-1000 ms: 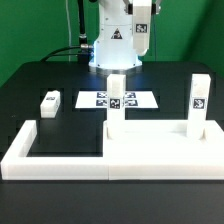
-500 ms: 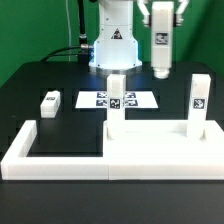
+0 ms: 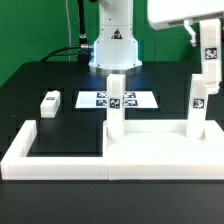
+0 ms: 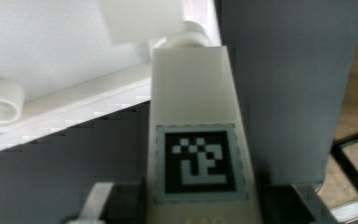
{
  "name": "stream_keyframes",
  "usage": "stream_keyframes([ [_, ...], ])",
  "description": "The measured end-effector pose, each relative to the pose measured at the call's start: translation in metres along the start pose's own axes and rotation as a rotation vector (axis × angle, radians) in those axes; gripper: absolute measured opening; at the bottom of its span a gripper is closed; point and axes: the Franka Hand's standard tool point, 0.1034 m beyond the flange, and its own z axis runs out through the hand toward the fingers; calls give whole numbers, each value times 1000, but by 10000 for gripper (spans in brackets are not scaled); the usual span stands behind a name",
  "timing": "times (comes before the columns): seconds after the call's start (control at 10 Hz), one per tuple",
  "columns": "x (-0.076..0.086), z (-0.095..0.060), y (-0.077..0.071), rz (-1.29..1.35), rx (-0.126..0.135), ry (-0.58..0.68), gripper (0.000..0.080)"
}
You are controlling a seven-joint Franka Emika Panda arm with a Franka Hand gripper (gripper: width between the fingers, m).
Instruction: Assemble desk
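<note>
The gripper (image 4: 201, 208) is clenched on a square-section white plastic leg (image 3: 208, 52), with its fingers (image 4: 311, 204) pressed against two opposite flat sides. In the wrist view, the smooth face of this held leg carries a square black-and-white tag, and its far end narrows to a short round peg. In the exterior view it hangs in the air at the exterior view's right, near upright and slightly tilted. Its lower end is in front of the upper part of a second leg (image 3: 198, 108); I cannot tell whether the two touch.

The second leg stands upright at the far right corner of the tabletop (image 3: 150, 148), and a third leg (image 3: 116, 105), also tagged, stands at the far left corner. The tabletop is a wide, flat white slab with a raised rim. It lies on the matte black table (image 3: 60, 75), tucked against the long white U-shaped border frame (image 3: 20, 150).

A fourth leg (image 3: 49, 101) lies on its side at the exterior view's left, well apart from the rest. The thin marker board (image 3: 135, 100) lies flat behind the third leg.
</note>
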Motion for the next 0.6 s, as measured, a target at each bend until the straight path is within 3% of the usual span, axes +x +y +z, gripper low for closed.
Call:
stream_keyframes([
  [0.2, 0, 1, 4, -44, -4, -2, 290],
  [0.3, 1, 5, 14, -115, -23, -12, 290],
  [0.6, 20, 14, 18, -285, -42, 10, 290],
])
